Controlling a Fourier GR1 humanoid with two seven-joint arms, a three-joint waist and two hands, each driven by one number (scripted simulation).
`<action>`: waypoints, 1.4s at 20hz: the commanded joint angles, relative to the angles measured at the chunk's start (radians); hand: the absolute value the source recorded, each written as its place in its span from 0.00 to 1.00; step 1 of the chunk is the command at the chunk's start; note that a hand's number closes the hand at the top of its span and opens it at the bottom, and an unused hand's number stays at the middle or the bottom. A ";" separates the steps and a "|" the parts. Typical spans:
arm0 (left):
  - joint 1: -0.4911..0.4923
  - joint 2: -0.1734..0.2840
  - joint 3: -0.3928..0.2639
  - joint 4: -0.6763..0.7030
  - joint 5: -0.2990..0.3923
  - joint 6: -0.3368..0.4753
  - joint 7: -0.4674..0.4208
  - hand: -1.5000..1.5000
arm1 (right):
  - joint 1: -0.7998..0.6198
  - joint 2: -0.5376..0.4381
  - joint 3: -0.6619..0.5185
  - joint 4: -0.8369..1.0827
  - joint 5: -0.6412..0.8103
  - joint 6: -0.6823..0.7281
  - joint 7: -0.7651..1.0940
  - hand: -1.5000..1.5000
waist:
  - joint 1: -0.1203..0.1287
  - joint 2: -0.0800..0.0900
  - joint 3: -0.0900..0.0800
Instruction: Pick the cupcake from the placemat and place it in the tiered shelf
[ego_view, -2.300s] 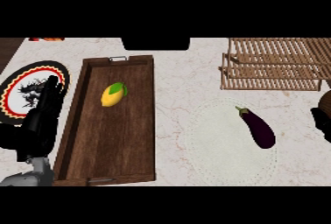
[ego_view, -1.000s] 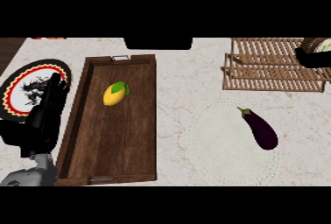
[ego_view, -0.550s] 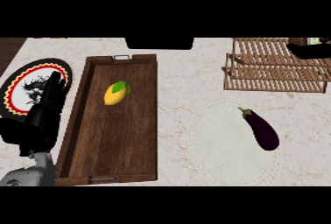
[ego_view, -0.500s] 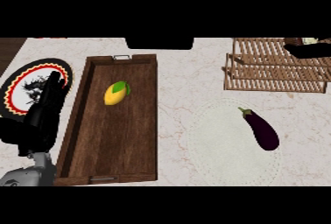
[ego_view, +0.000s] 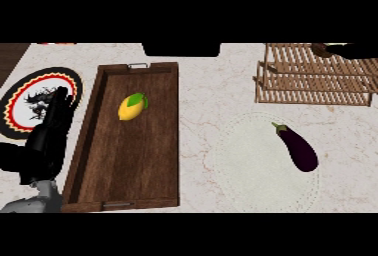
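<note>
One eggplant (ego_view: 297, 148) lying on pale round placemat (ego_view: 251, 175), right of wooden tray (ego_view: 159, 150) holding yellow fruit (ego_view: 132, 106). Marbled tabletop (ego_view: 203, 100); patterned plate (ego_view: 29, 97) far left. Left hand (ego_view: 48, 132) flat, fingers straight, beside tray's left wall. Tiered shelf (ego_view: 314, 75) top right; right hand (ego_view: 353, 50) above it, grasp impossible to tell, small brown bit, maybe cupcake (ego_view: 319, 48), touching it.

The table (ego_view: 199, 100) has a pale, marble-like top with faint veins, and on it lies a dark wooden tray (ego_view: 125, 165) with visible grain and small metal handles at its ends. The tiered shelf (ego_view: 310, 75) is of light wooden slats, while the round placemat (ego_view: 251, 170) looks like matt, whitish cloth. The eggplant (ego_view: 297, 149) has a smooth, slightly glossy purple skin.
</note>
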 joint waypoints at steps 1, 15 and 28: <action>-0.019 -0.014 -0.016 0.006 -0.024 0.019 0.014 0.50 | -0.059 -0.050 -0.046 0.035 -0.069 0.014 -0.043 0.00 | -0.001 0.001 0.000; -0.015 0.004 0.016 -0.026 -0.005 0.016 0.060 0.50 | 0.189 -0.273 -0.237 -0.184 -0.267 0.126 0.176 0.00 | -0.032 -0.008 0.000; 0.047 -0.031 -0.030 -0.107 -0.024 0.018 0.066 0.50 | 0.465 -0.484 -0.402 -0.163 -0.513 0.450 0.075 0.00 | -0.017 -0.005 0.000</action>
